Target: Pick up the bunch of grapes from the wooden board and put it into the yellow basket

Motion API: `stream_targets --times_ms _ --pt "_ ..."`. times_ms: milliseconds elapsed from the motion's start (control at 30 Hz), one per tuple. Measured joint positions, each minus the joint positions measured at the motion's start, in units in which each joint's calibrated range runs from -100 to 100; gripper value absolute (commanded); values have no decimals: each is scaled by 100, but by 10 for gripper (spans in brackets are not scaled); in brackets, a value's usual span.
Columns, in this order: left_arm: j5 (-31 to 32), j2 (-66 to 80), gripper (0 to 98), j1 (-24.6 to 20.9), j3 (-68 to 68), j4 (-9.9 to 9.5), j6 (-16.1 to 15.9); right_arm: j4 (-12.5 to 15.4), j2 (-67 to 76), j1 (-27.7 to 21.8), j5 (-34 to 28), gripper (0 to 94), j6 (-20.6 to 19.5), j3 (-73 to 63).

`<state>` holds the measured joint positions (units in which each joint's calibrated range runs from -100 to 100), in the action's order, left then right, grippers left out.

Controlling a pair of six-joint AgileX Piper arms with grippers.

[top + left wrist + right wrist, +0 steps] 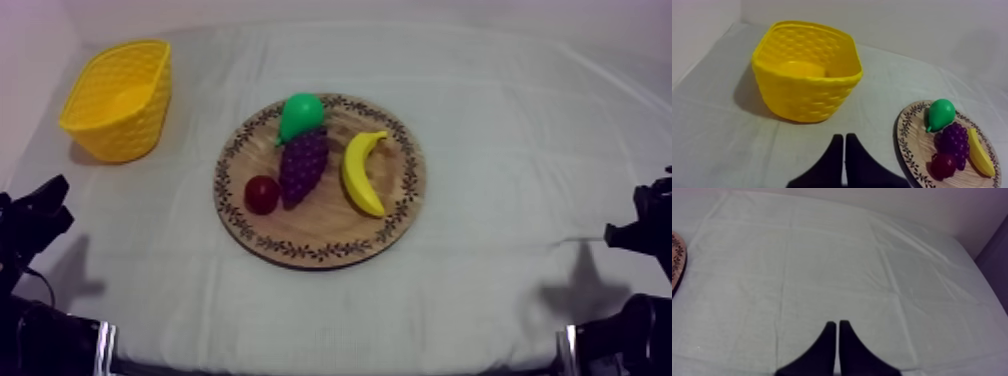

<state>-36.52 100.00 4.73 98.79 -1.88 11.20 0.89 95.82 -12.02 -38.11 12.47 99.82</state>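
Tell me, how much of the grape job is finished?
Nothing looks done yet. The bunch of grapes lies on the wooden board, next to the pear and the small red fruit. Nothing is in hand: the left tool and right tool are shut on nothing, over the cloth. Left to do: grab the grapes, lift them, drop them into the yellow basket.

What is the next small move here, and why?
Probably the left gripper should open and reach toward the bunch of grapes. It and the right gripper rest shut, the grapes lie untouched on the wooden board, and the yellow basket stands on the left arm's side.
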Motion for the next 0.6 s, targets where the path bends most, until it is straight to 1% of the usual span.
stream_targets --times_ms 467,600 --pt "0 0 1 0 0 0 0 0 0 0 0 3 0 0" --pt "299 0 1 52 72 -6 -14 0 0 0 0 3 0 0"
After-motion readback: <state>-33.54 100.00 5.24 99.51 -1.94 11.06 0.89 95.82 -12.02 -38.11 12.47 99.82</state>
